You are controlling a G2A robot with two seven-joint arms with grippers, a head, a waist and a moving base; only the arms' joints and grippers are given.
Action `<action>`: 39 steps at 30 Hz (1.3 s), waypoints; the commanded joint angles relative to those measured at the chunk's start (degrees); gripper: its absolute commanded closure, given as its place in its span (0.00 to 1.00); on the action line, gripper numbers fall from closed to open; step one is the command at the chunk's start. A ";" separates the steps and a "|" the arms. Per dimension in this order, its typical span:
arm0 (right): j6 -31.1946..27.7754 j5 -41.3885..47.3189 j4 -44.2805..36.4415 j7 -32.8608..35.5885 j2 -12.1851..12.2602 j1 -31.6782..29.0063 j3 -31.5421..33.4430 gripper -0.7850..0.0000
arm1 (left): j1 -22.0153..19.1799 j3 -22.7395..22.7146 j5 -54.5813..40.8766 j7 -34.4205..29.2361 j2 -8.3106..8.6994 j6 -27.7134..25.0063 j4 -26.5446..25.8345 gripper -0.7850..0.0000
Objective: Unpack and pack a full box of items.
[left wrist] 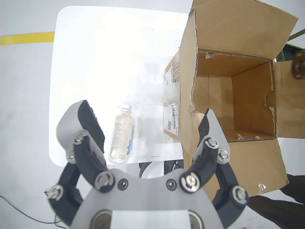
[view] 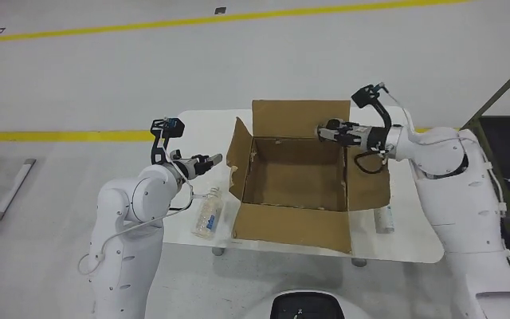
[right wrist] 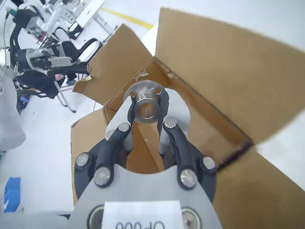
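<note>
Right gripper (right wrist: pixel 147 102) clamps a metal flange (right wrist: pixel 145 96), likely heavy and slick, by its hub over the cardboard box (view: pixel 291 227); left gripper (left wrist: pixel 147 114) gapes open, empty.

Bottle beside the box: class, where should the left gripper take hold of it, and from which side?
Judged from its pose: the bottle lies flat on the table, apart from the box, both long sides free. Come from above with the left gripper, fingers across the ribbed body's middle, not the narrow cap.
</note>
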 commanded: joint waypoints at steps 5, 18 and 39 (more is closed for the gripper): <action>7.52 -10.10 -16.13 -0.27 2.02 -8.84 9.10 1.00 | 0.00 0.00 0.00 0.00 0.00 0.00 0.00 0.00; 21.53 -23.42 -18.39 11.31 4.18 -18.03 13.32 1.00 | 0.00 0.00 0.00 0.00 0.00 0.00 0.00 0.00; 25.58 -30.46 -1.82 16.80 6.02 -18.13 8.77 1.00 | 0.00 0.00 0.00 0.00 0.00 0.00 0.00 0.00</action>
